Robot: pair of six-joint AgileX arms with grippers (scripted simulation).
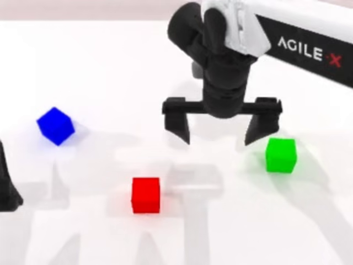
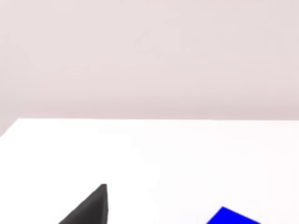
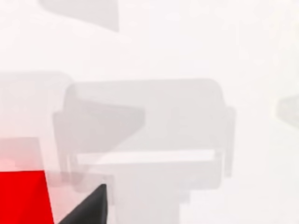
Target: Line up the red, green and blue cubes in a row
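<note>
Red, green and blue cubes are seen lying well apart on the white bench [image 1: 83, 66], none of them held. The red cube [image 1: 146, 195] is sat near the middle, toward the front edge of the top view. The green cube [image 1: 281, 155] is placed to the right and slightly farther back. The blue cube [image 1: 55, 126] is set well to the left, turned at an angle to the other two. No row is formed yet.

All three are judged rigid, light and smooth-faced; little grip force should be needed, though a slick face may slip if pinched off-centre. Each is narrower than the jaws' spread. Two opposite flat sides are best taken, squarely, with the blue one approached at its own rotated angle.

The right gripper [image 1: 222, 128] is hung above the bench between the red and green cubes, nearer the green, its jaws spread wide and empty. The red cube is caught at the edge of the right wrist view.

The left gripper [image 1: 8, 185] is parked at the left edge, just beside the blue cube; whether its jaws are spread cannot be told.
</note>
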